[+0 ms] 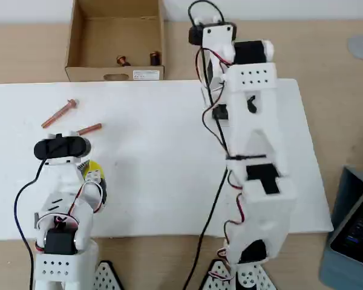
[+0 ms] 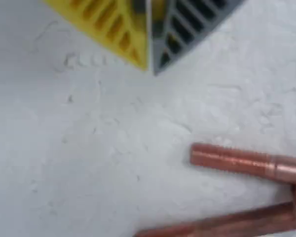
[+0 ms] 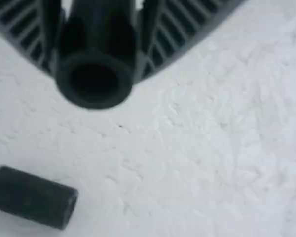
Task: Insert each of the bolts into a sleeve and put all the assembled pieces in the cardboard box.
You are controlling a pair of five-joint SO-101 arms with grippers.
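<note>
Bolt (image 2: 234,161) near left claw (image 2: 150,63)

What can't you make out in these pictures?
High view: pieces in the cardboard box, too small to tell if fully assembled.
High view: the loose sleeve's place on the mat, covered by the right arm.
Left wrist view: both bolts, cut off by the edge.

You have a white mat (image 1: 151,181) spread over the wooden table (image 1: 24,54), a grey round disc (image 1: 361,46) lying on the bare wood at the far right, and a grey-cased device (image 1: 354,241) by the mat's near right corner.
</note>
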